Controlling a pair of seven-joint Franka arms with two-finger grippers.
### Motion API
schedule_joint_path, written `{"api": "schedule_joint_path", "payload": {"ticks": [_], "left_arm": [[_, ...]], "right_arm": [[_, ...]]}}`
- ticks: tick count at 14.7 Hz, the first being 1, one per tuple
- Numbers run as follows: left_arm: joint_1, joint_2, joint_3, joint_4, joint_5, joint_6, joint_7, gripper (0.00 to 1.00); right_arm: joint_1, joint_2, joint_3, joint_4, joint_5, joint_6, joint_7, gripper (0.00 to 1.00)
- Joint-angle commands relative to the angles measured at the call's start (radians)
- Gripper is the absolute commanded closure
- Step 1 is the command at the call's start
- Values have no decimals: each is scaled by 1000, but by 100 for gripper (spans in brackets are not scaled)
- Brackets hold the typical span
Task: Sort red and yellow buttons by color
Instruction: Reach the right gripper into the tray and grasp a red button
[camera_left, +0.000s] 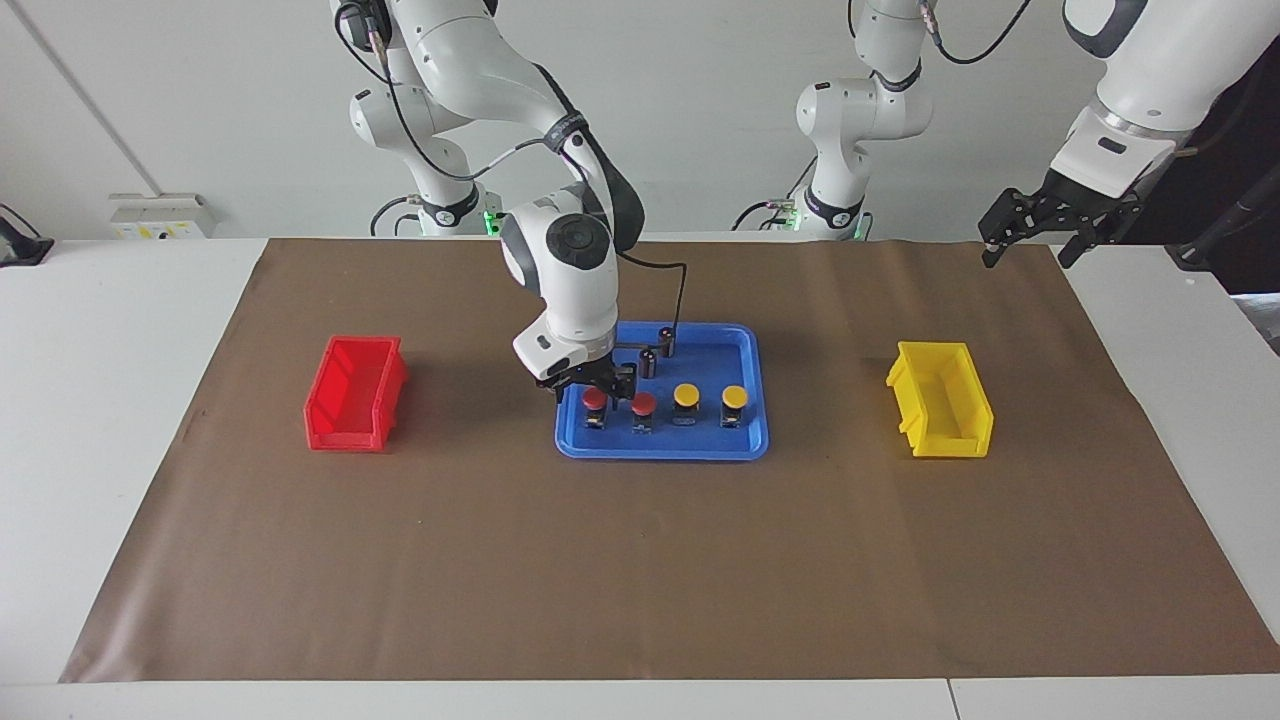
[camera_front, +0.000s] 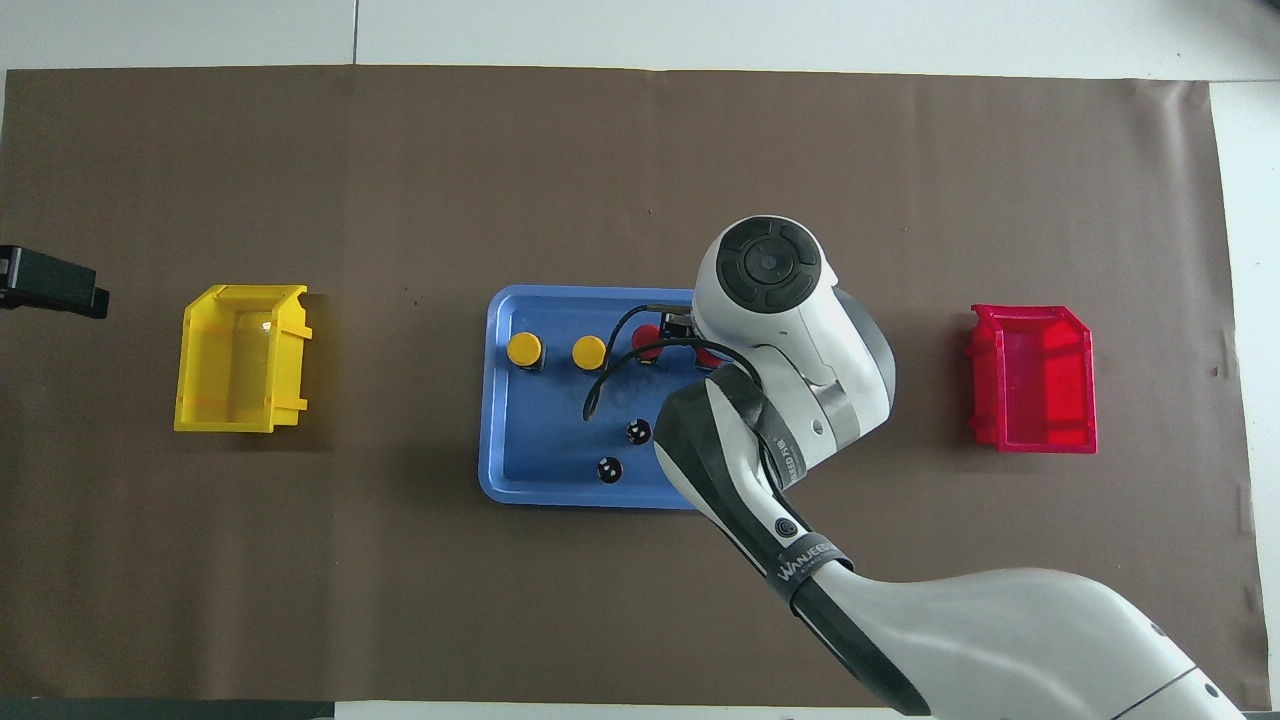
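Four buttons stand in a row in the blue tray (camera_left: 752, 400), along its edge farther from the robots: two red buttons (camera_left: 595, 399) (camera_left: 643, 403) toward the right arm's end, two yellow buttons (camera_left: 686, 395) (camera_left: 735, 397) toward the left arm's end. My right gripper (camera_left: 594, 388) is open, low over the end red button, one finger on each side of it. In the overhead view the right arm covers most of that red button (camera_front: 708, 356); the other red button (camera_front: 645, 340) and both yellow buttons (camera_front: 524, 349) (camera_front: 589, 351) show. My left gripper (camera_left: 1028, 250) is open, raised and waiting past the yellow bin.
A red bin (camera_left: 355, 392) (camera_front: 1035, 378) sits toward the right arm's end, a yellow bin (camera_left: 942, 398) (camera_front: 240, 358) toward the left arm's end. Two dark cylinders (camera_left: 665, 338) (camera_left: 649, 361) stand in the tray nearer the robots. A brown mat (camera_left: 640, 560) covers the table.
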Motion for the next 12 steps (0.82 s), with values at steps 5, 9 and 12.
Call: {"api": "schedule_joint_path", "payload": {"ticks": [5,9,12], "left_arm": [[11,-19,-8,-22,19,4,3,0],[13,-21,-8,-24,19,1,5,0],[13,-21,-6,-24,19,12,6,0]], "right_arm": [[0,-34,-1,-43,-8,21,-27,33],[0,-32,0,-40,-6,44,-43,54],[0,-28,2,-33,-5,57,-64,75]]}}
